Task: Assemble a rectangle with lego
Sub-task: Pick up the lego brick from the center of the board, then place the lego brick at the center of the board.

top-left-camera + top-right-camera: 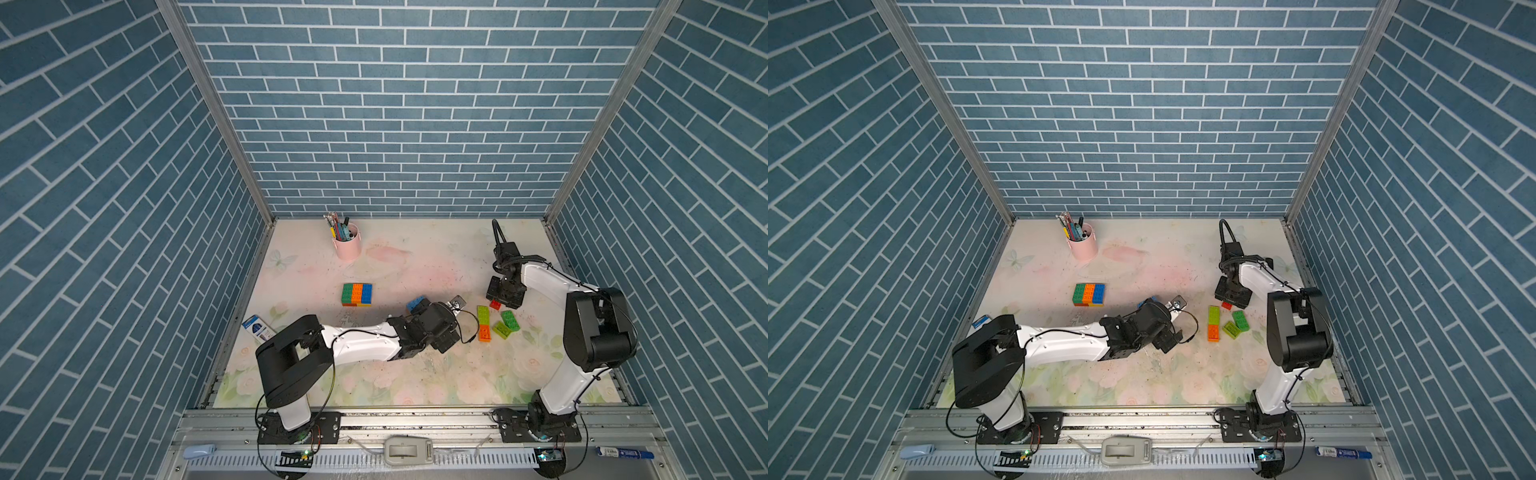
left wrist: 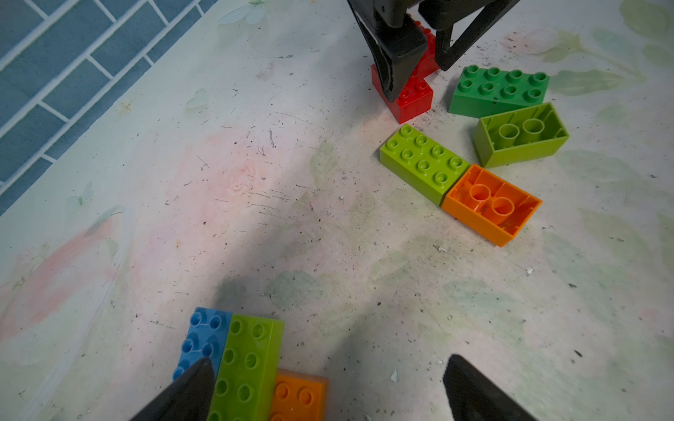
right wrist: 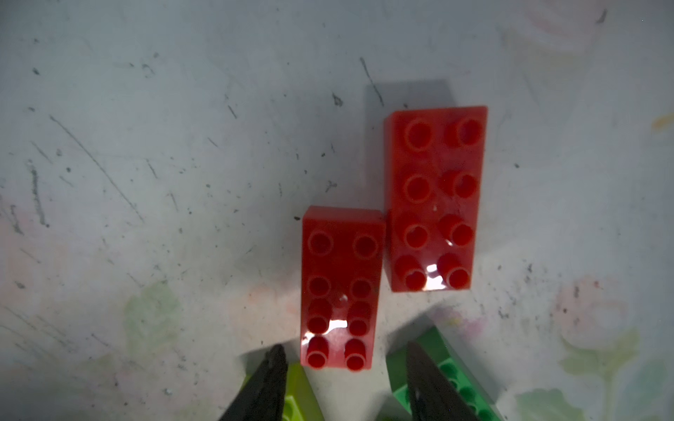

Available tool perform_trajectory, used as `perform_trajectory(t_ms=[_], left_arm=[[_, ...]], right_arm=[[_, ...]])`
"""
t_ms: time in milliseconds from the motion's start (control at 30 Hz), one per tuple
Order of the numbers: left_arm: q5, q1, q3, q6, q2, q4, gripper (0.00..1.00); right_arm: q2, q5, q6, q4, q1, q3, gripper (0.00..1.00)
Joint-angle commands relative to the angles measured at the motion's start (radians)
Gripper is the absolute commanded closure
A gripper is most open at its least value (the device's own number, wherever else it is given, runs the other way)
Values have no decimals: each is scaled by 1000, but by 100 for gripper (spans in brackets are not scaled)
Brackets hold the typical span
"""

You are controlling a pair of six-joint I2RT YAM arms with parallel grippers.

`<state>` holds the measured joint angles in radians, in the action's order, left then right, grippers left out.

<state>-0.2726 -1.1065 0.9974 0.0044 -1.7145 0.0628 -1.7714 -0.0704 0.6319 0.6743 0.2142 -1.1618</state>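
Right claw (image 3: 344, 345) straddles one red brick (image 3: 341, 284), tips apart; left claw (image 2: 328, 359) gapes wide, well apart from it.

No readable text; print on blue packet (image 1: 258, 328) and marker (image 1: 623, 452) too small, possibly branding.

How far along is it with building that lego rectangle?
Partly done. A small block of green, orange and blue bricks is already stacked together. The right gripper straddles a red brick; whether it grips is unclear. The left gripper is open beside a blue, lime and orange cluster. Other loose bricks, lime, orange and green, lie unattached.
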Motion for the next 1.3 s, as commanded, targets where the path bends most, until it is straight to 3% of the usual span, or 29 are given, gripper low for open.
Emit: perform_trajectory(t_ms=[0,133,267,367,500,667,800,1067,1267], left_arm=[[-26,-2,-27,11,38,-27,1],[-48,2,-57,1,65,-23,1],[-77,23,-93,-28,113,-27,1],[-74,73,-138,-76,185,-39,2],[-71,175,-220,-159,320,-75,3],[-52,323,-330,-249,490,-113,6],[-61,370,-376,-256,561,-129,6],[-13,370,-378,-284,551,-121,6],[-19,370,-393,-287,549,-95,6]], right_arm=[[-37,-4,39,-23,-7,-3,46],[-83,-2,16,-40,-17,-9,50],[-98,19,-33,-71,-17,-11,71],[-48,35,-82,-63,-1,-7,85],[41,0,-144,60,92,-56,89],[98,24,23,193,305,-71,87],[111,74,237,99,423,23,86],[33,92,399,-35,486,108,83],[-10,212,436,-92,492,131,61]])
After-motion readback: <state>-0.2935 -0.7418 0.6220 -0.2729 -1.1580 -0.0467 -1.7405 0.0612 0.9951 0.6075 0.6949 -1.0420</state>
